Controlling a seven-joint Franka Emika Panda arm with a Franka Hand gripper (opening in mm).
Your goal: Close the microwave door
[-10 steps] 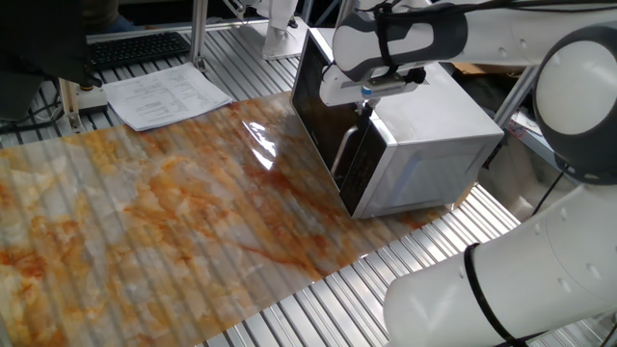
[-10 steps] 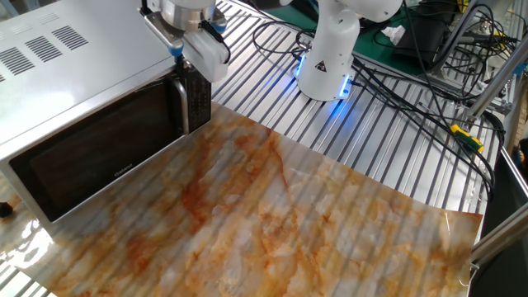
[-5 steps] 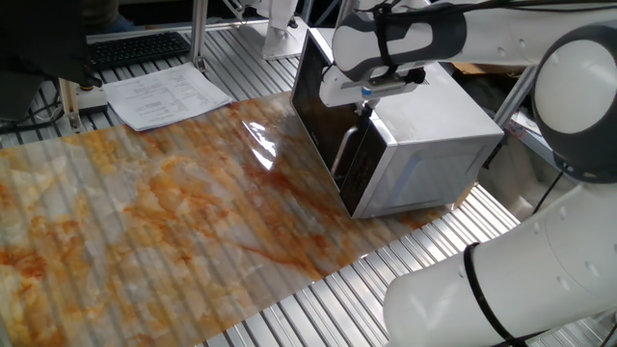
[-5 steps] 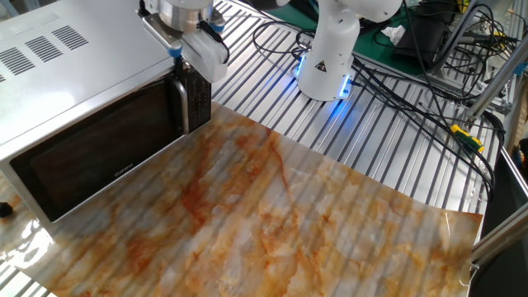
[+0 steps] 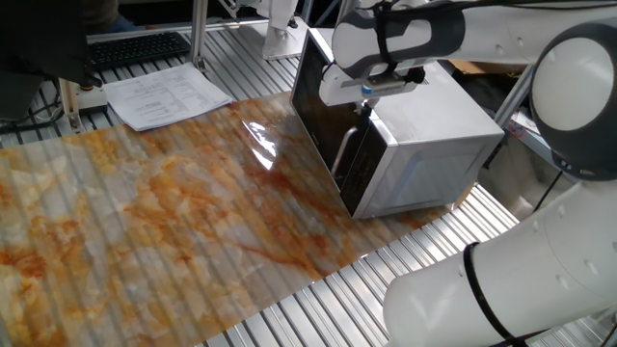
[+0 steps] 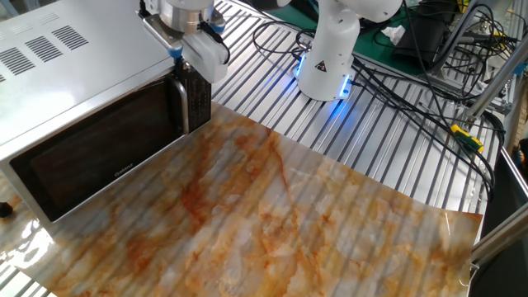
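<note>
The microwave (image 5: 434,125) is a silver-grey box at the back of the marbled sheet; it also shows in the other fixed view (image 6: 74,58). The microwave door (image 5: 318,106) of dark glass lies flush against the black front, with its silver bar handle (image 5: 342,149) near the control panel. In the other fixed view the door (image 6: 99,153) and handle (image 6: 179,106) also look flush. My gripper (image 5: 366,108) hangs at the top front edge of the microwave, just above the handle, with its fingers together and empty; it also shows in the other fixed view (image 6: 180,59).
A marbled orange sheet (image 5: 164,222) covers the slatted table. Papers (image 5: 164,96) and a keyboard (image 5: 135,46) lie at the far left. The robot base (image 6: 330,54) with blue light and several loose cables (image 6: 412,78) stand to the right of the microwave.
</note>
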